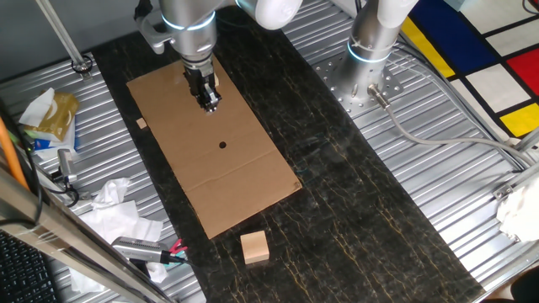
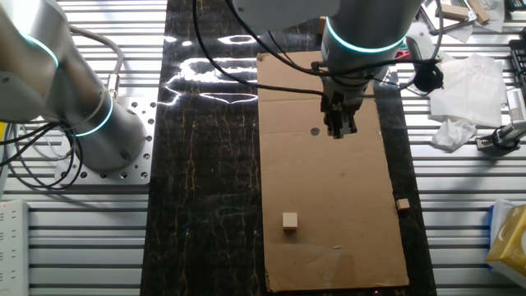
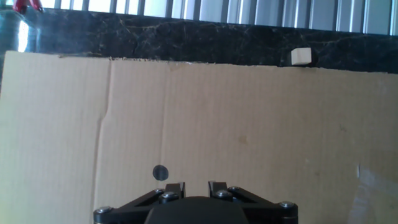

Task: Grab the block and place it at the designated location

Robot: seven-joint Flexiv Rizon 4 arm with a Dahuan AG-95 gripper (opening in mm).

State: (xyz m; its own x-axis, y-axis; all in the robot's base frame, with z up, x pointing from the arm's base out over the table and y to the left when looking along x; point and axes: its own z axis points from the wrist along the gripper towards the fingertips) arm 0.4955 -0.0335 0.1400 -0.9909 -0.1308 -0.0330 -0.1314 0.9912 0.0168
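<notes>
The tiny pale beige block [image 2: 289, 220] lies on the brown cardboard sheet [image 2: 345, 205], near its left edge in the other fixed view. In one fixed view my arm hides it, and it is outside the hand view. The designated location, a black dot [image 1: 222, 145] [image 2: 315, 131] [image 3: 160, 172], is marked near the sheet's middle. My gripper [image 1: 210, 104] [image 2: 339, 130] [image 3: 196, 186] hangs above the sheet close beside the dot, far from the block. Its jaws stand close together and hold nothing.
A larger tan wooden block [image 1: 254, 247] sits on the black table past the sheet's near end. A small tan wooden cube lies just off the sheet's long edge. Crumpled paper and tools [image 1: 126, 227] clutter the left side. A second arm's base [image 1: 369, 50] stands behind.
</notes>
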